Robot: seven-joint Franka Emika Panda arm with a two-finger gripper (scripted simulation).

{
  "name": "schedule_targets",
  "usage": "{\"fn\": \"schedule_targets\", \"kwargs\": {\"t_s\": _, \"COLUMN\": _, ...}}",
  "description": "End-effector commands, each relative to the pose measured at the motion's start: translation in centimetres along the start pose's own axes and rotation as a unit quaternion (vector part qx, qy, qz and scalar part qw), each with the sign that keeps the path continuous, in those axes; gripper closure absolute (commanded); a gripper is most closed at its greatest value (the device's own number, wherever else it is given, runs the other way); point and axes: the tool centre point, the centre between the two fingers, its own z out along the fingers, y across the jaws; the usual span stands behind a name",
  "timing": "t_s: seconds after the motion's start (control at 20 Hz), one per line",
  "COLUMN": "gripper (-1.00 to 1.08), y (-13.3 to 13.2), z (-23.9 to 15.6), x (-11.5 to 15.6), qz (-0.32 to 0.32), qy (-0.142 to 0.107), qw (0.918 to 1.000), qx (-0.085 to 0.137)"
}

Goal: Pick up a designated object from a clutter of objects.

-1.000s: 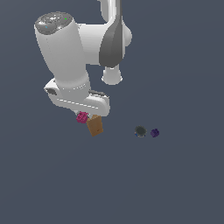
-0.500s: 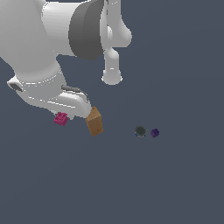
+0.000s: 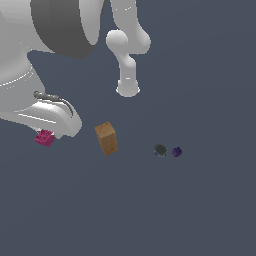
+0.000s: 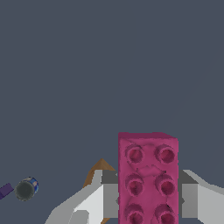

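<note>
The tiny magenta studded block sits under my hand at the exterior view's left, partly hidden by it. In the wrist view the magenta block fills the space between my two grey fingers, which press on its sides. My gripper is shut on it; in the exterior view the fingertips are hidden behind the white hand. The tan-brown box stands to the right of my hand, apart from it. The block appears held above the floor.
A dark round greenish object and a small purple object lie side by side further to the exterior view's right. They also show in the wrist view: the round one and the purple one. The arm's base stands behind.
My hand with the magenta block has moved toward the exterior view's left and toward the camera, away from the brown box. The box and the two small objects have stayed put.
</note>
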Motion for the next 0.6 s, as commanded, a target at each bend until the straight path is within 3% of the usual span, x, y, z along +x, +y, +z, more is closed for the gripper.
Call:
{"fn": "schedule_targets", "kwargs": {"t_s": 0.0, "gripper": 1.08, "y": 0.6, "z": -0.8, "x": 0.9, "qz": 0.0, "qy": 0.0, "qw": 1.0, "qx": 0.0}}
{"fn": "schedule_targets", "kwargs": {"t_s": 0.55, "gripper": 1.08, "y": 2.6, "z": -3.1, "x": 3.6, "qz": 0.0, "qy": 0.0, "qw": 1.0, "qx": 0.0}}
